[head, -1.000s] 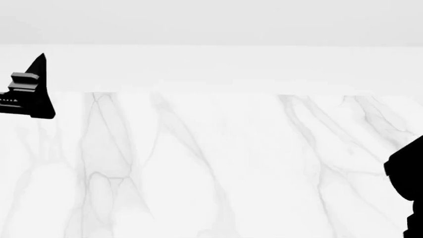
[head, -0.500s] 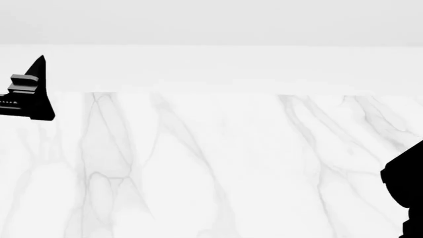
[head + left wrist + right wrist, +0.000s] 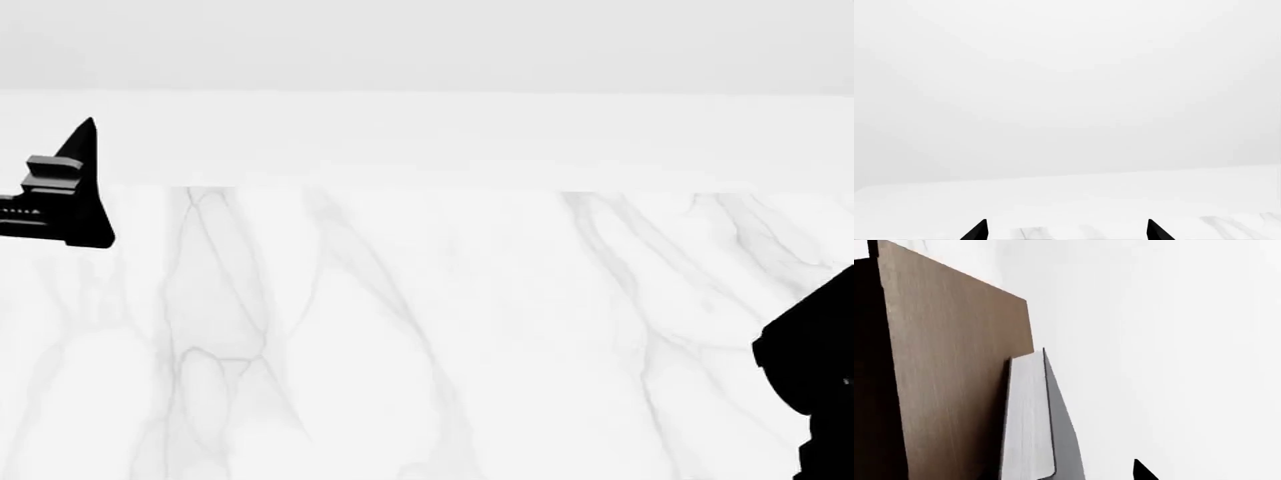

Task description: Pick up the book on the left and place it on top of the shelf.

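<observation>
White marble counter (image 3: 427,340) fills the head view; no book shows there. Right wrist view shows the brown shelf (image 3: 954,380) with a pale grey book (image 3: 1029,415) leaning against it. Left gripper (image 3: 1066,230) jaws stand wide, empty; right gripper (image 3: 814,370) jaws: cannot tell.

Left gripper (image 3: 1066,231) jaws spread wide; right arm (image 3: 814,370) low.

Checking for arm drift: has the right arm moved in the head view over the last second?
Yes. The right arm has pushed further in from the picture's right edge, covering more of the marble table.
</observation>
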